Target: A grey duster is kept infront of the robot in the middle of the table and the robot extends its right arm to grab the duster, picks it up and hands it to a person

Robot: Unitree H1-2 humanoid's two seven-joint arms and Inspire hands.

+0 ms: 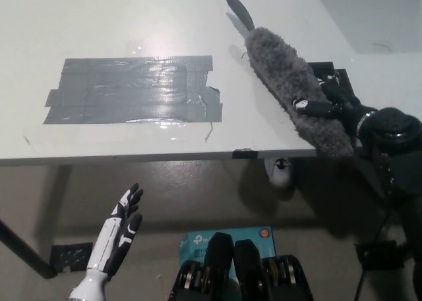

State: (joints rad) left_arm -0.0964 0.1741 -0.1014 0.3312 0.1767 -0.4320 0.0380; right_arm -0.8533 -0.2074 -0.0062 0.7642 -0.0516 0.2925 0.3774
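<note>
The grey fluffy duster (290, 83) is held above the right part of the white table (132, 18), its dark handle (236, 10) pointing up and away. My black right hand (330, 107) is shut on the duster's fluffy head near its lower end, over the table's right front edge. My white left hand (119, 232) rests low at the lower left, below the table edge, with its fingers apart and nothing in it.
A patch of grey tape strips (132, 90) covers the table's middle left. Under the table's front edge sit a small white object (280, 171) and a teal box (227, 238) on the floor.
</note>
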